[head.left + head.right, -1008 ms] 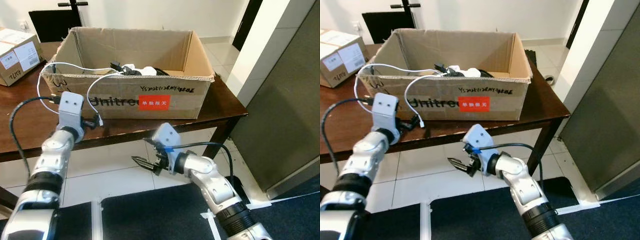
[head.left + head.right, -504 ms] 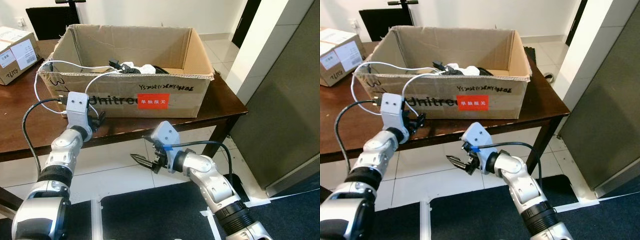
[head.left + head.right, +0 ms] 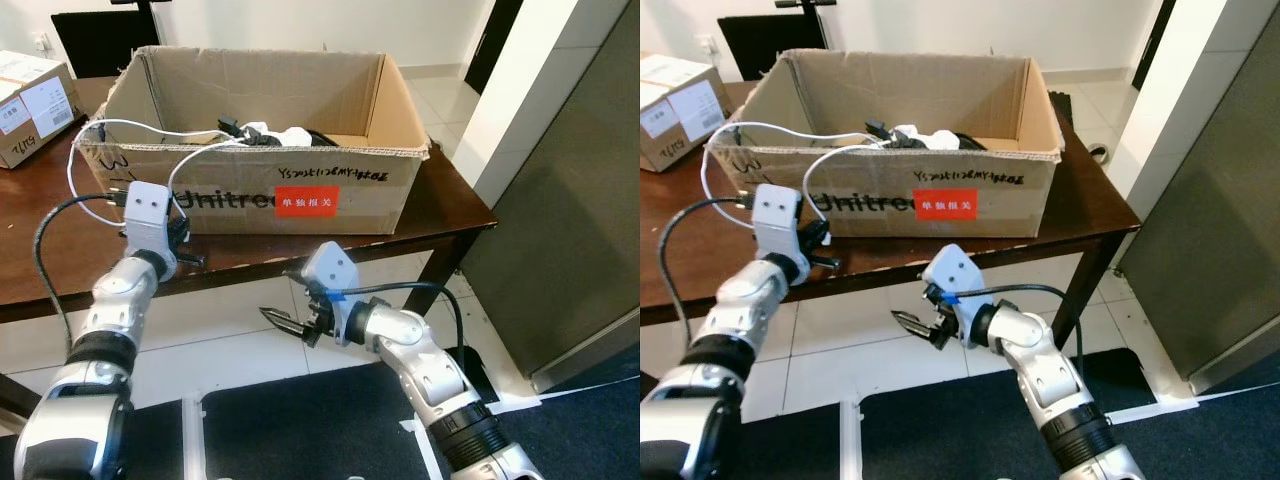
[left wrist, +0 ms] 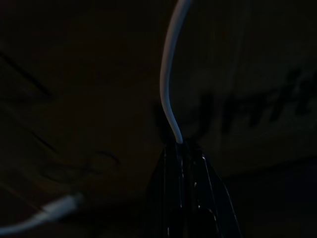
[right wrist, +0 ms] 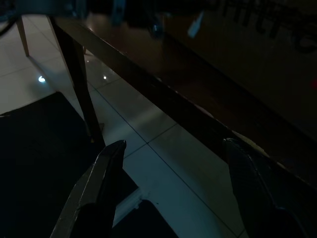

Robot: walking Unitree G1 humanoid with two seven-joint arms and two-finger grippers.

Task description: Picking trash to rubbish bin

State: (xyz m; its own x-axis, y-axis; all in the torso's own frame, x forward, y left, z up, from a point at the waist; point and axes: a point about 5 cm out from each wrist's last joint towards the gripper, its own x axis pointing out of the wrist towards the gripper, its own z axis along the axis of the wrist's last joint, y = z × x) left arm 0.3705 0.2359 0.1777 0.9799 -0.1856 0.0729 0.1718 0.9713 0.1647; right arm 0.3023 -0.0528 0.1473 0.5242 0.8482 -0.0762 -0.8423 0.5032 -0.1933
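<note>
A big open cardboard box (image 3: 330,200) stands on the brown table (image 3: 440,215) with dark and white cables heaped inside. A white cable (image 3: 190,160) loops out over the box's front wall. My left gripper (image 3: 183,245) is at the box front near the table edge. In the left wrist view its fingers (image 4: 181,163) are shut on that white cable (image 4: 168,74). My right gripper (image 3: 285,322) hangs open below the table's front edge, above the tiled floor, with nothing between its fingers (image 5: 99,188).
A smaller labelled carton (image 3: 35,95) sits at the table's far left. A table leg (image 3: 440,275) stands right of my right arm. A grey panel (image 3: 570,200) closes off the right side. A dark mat (image 3: 300,430) covers the floor near me.
My left gripper has shifted a little to the left along the box front, and its fingers have come together on the white cable. The right arm has hardly moved.
</note>
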